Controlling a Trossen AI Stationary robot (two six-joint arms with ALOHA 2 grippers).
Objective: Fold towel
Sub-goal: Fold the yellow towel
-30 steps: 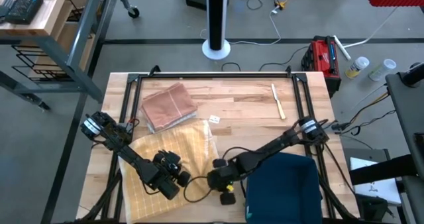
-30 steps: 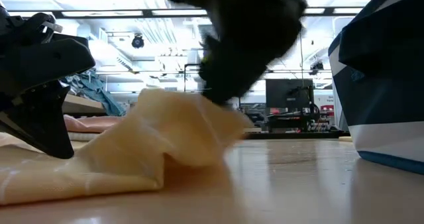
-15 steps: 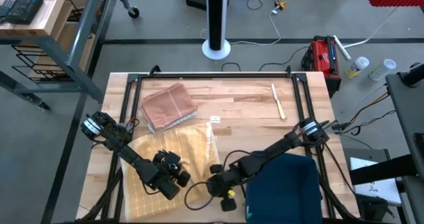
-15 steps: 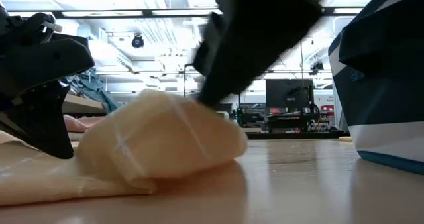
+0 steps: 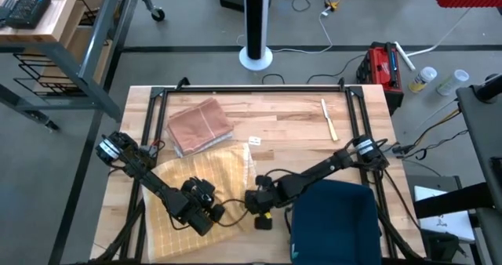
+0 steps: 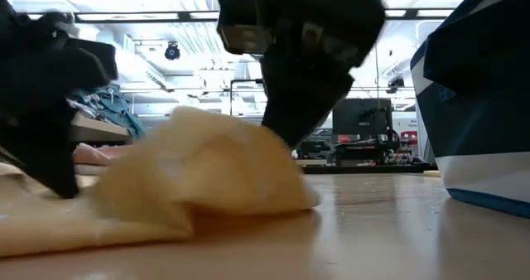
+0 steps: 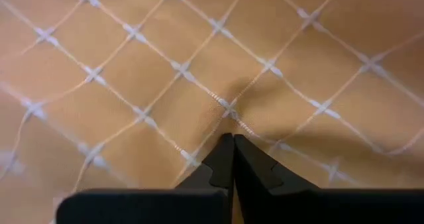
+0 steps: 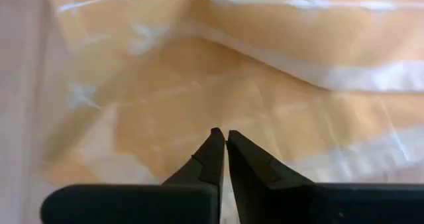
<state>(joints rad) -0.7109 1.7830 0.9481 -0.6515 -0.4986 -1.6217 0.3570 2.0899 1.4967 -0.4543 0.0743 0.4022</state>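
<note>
A yellow towel [image 5: 192, 186] with a white grid lies on the near left part of the table. Its right part is bunched into a round hump [image 6: 207, 164]. My left gripper [image 5: 213, 212] is shut over the towel's near right area and points steeply down. My right gripper [image 5: 252, 201] is also shut and slants down at the hump's right side [image 6: 286, 143]. In the low view the hump hides its tips. The right wrist view shows its closed fingers [image 8: 222, 136] just over blurred yellow cloth [image 8: 265, 85]. My left gripper has its two shut fingertips just over the towel, coming from above and slanting down. The cloth lies flat beneath the tips. My right gripper's tips are at the towel's hump; I cannot tell if cloth is caught between them.
A folded pinkish-brown cloth [image 5: 200, 125] lies at the far left. A small white tag [image 5: 253, 140] and a pale stick [image 5: 328, 118] lie farther back. A large dark blue object [image 5: 333, 218] fills the near right corner. Black rails [image 5: 251, 92] frame the tabletop.
My right gripper swung a little toward the near edge, then back toward the far edge and the left gripper, tipping as it went. The towel's right part used to slope up to it. That part has now bunched into a round hump on the table.
</note>
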